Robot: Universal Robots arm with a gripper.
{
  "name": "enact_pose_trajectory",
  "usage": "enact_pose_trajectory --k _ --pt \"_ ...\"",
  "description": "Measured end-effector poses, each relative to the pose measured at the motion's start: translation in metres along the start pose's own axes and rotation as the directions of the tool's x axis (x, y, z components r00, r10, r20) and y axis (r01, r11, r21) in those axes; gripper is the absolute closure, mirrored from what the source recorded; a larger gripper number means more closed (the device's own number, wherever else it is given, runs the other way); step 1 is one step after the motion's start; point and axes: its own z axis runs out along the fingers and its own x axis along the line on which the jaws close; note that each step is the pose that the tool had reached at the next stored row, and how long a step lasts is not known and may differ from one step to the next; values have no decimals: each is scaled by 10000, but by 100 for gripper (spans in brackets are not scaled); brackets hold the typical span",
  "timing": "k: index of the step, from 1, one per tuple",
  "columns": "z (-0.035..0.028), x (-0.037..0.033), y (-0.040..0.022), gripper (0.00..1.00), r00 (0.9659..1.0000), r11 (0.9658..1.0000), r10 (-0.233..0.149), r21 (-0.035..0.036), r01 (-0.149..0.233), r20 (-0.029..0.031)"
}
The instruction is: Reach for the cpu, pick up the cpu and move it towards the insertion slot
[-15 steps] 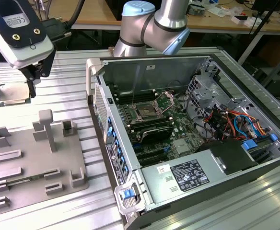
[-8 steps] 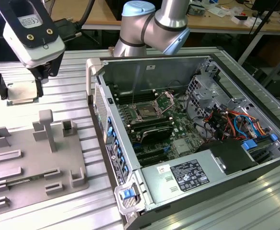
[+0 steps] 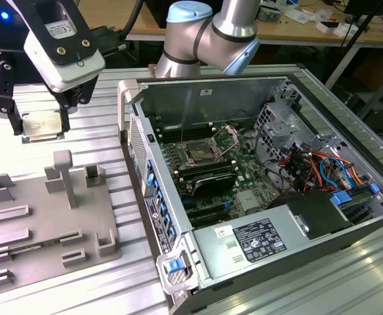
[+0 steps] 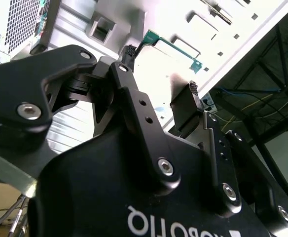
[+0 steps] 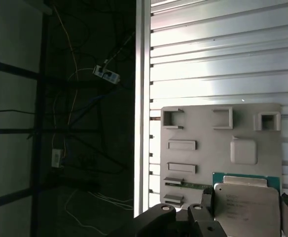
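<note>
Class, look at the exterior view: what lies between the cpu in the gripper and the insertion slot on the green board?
In the exterior view, bare ribbed table and the computer case's white side wall separate the cpu from the insertion slot.

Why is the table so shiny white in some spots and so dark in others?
Exterior view: glare washes out the ribbed table beside the cpu. Second wrist view: the table is blown out white behind the dark gripper. First wrist view: beyond the table's edge lies deep shadow.
</note>
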Motion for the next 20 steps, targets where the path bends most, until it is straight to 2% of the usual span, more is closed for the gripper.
enact_pose_trajectory --k 3,7,11,17,20 --pt "0 -42 -1 45 10000 10000 11 12 -11 1" --pt "2 -142 0 45 10000 9999 63 107 -63 0" --pt "6 -324 -2 45 10000 9998 92 160 -92 1" --pt "14 -437 -4 45 9999 9998 105 185 -105 1" --pt "19 -518 -5 45 9999 9996 130 236 -130 3"
